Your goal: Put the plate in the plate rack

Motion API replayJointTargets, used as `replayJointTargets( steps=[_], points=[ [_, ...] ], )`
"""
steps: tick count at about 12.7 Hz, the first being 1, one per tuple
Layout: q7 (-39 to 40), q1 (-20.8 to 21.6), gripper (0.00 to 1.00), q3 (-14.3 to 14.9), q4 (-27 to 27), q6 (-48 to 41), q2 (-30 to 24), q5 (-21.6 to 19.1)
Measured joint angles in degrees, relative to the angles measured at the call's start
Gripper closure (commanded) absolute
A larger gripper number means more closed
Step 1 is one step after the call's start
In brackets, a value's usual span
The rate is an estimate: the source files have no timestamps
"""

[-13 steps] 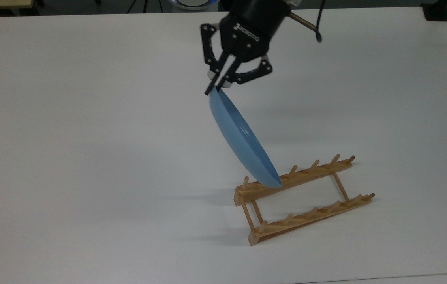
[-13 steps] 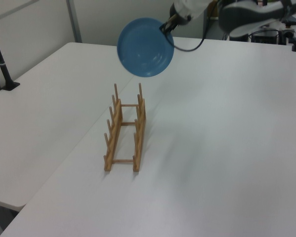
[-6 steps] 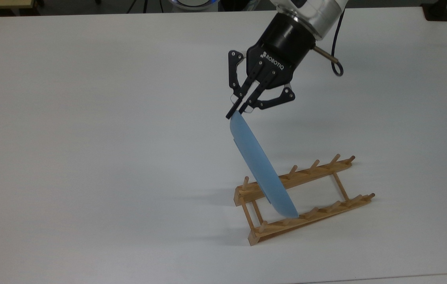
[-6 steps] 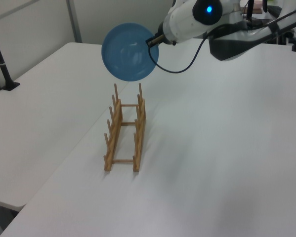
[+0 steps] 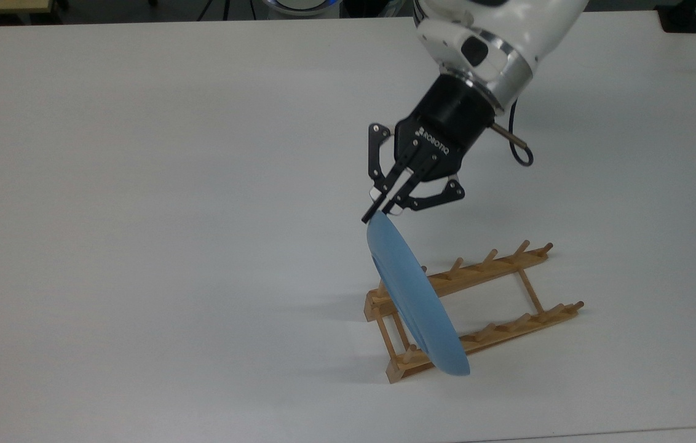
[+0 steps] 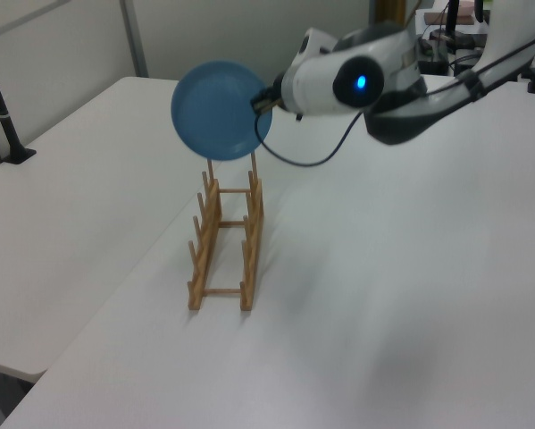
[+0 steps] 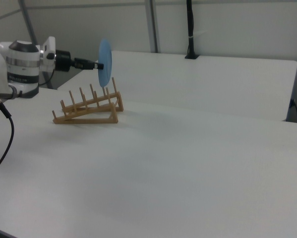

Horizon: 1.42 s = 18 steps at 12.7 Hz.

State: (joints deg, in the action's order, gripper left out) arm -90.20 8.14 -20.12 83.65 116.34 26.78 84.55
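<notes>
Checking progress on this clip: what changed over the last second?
The gripper, shut on the plate's rim throughout, carried it toward the top view's bottom right. In the left view the plate sank from well above the rack to just over its far pegs. The rack stayed put.

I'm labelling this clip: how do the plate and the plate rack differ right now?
The plate is light blue and round; the plate rack is bare wood, long, with upright pegs. The plate hangs on edge above the table, its rim pinched by the gripper; the plate rack rests on the white table, untouched.
</notes>
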Motion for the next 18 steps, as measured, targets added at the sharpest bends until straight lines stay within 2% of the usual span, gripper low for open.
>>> replayJointTargets(
  steps=[4, 8, 9, 10, 11, 12, 18],
  points=[
    [-2.3, 1.3, 1.00, 0.1, -0.2, -1.5, 1.9, 2.0],
    [-5.0, 3.0, 1.00, 0.1, -0.2, -4.4, 4.9, 5.7],
    [-5.1, 3.1, 0.88, 0.1, -0.2, -4.4, 5.1, 5.8],
    [-5.2, 3.1, 0.58, 0.1, -0.2, -4.4, 5.3, 5.8],
    [-5.3, 3.1, 0.37, 0.1, -0.2, -4.4, 5.5, 5.8],
    [-5.4, 3.1, 0.01, 0.1, -0.2, -4.4, 5.6, 5.8],
    [-7.2, 3.1, 0.00, 0.5, -0.2, -4.4, 5.6, 5.8]
  ],
)
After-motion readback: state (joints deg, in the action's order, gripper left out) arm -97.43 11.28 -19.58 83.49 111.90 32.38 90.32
